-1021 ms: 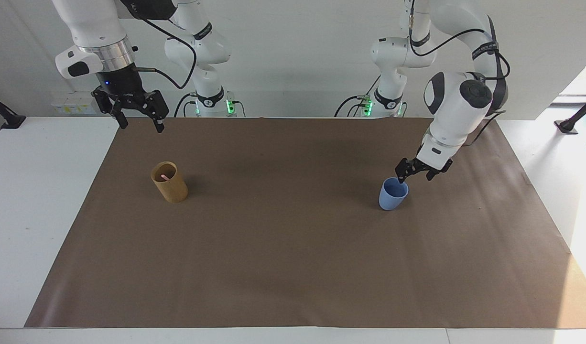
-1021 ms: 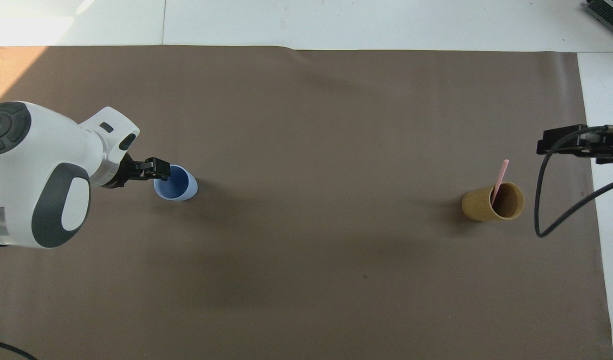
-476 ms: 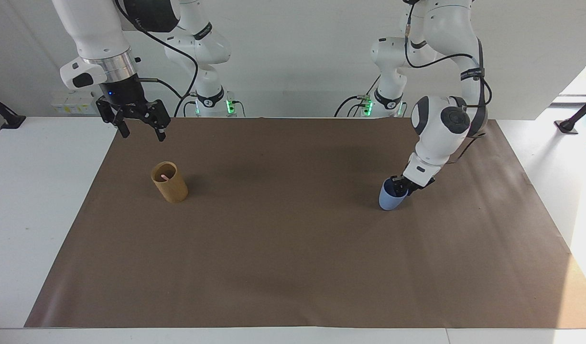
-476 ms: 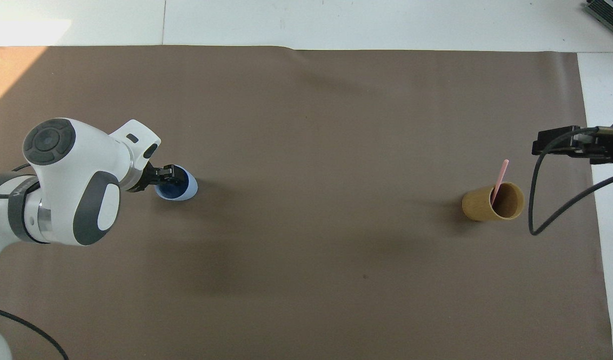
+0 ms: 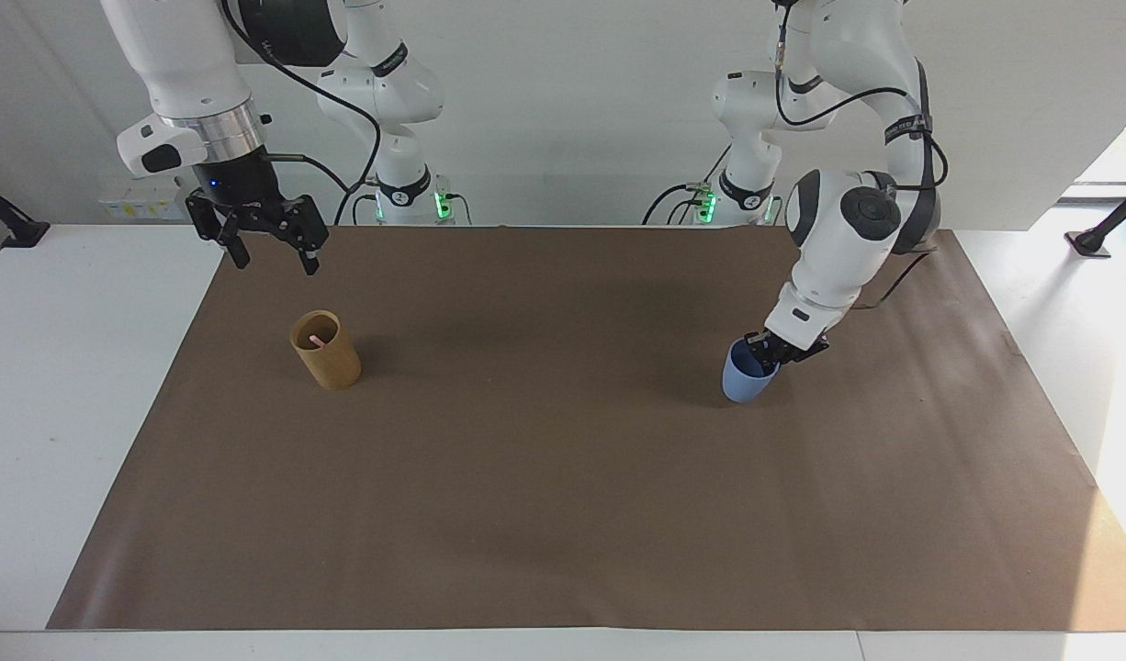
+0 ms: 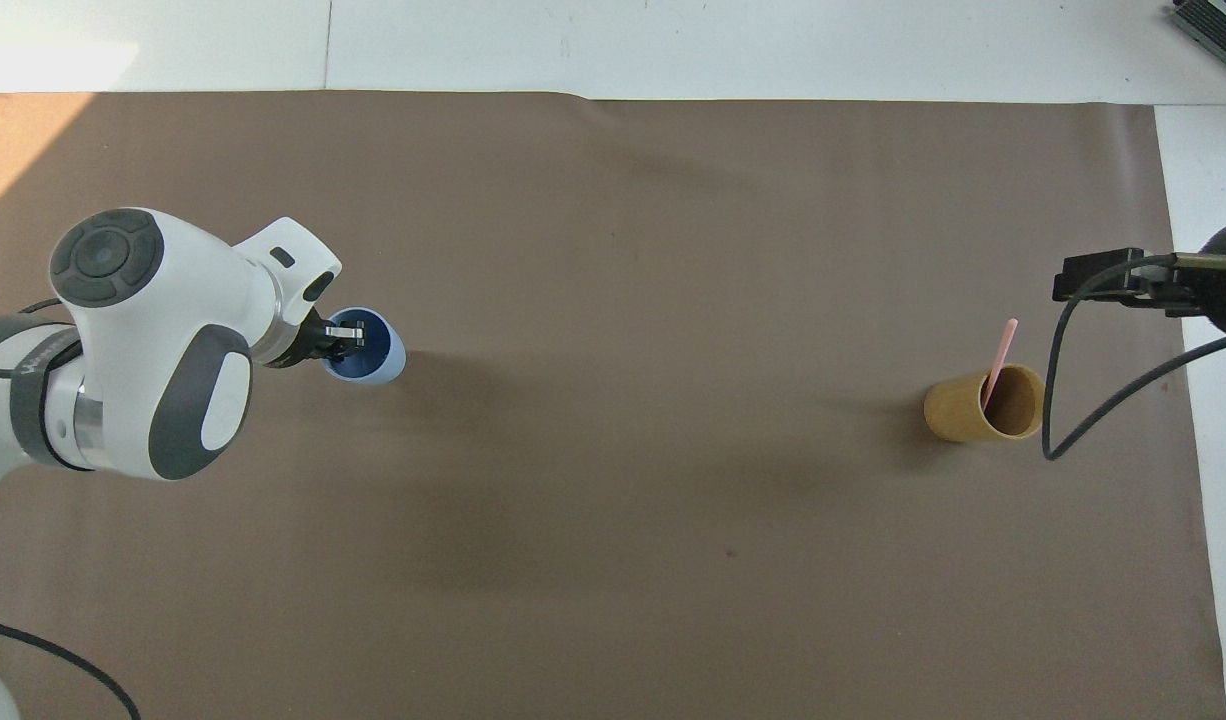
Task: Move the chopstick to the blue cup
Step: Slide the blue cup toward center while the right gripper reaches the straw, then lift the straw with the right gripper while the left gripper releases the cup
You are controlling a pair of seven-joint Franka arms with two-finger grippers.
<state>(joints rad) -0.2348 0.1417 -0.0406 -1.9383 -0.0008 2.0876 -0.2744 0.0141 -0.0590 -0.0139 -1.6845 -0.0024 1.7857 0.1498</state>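
**Left gripper clamped onto the cup rim**

My left gripper (image 5: 765, 353) was down at the cup (image 5: 745, 378), one finger inside the mouth and one outside, clenched on the rim at the side nearest the arm's base. A second before, those fingers had stood apart just above the rim; within that second they dropped in and pinched the wall. The cup had also shifted a little toward the right arm's end of the mat (image 5: 563, 514) and looked slightly tilted under the grip, so I judged it was already coming off the surface or about to.

Out from there, nothing lay beside the gripper; the mat was bare around the cup. Well apart from it, toward the right arm's end, stood the holder (image 5: 325, 350), with the chopstick (image 6: 1000, 355) leaning in it, only its pink tip poking above the edge. My right gripper (image 5: 269, 250) hung with fingers spread above the mat's edge near the holder, having drifted slightly but touched nothing.

My reading: the cup was secured first, probably to bring it closer. The chopstick itself was untouched, so the transfer proper had not begun.
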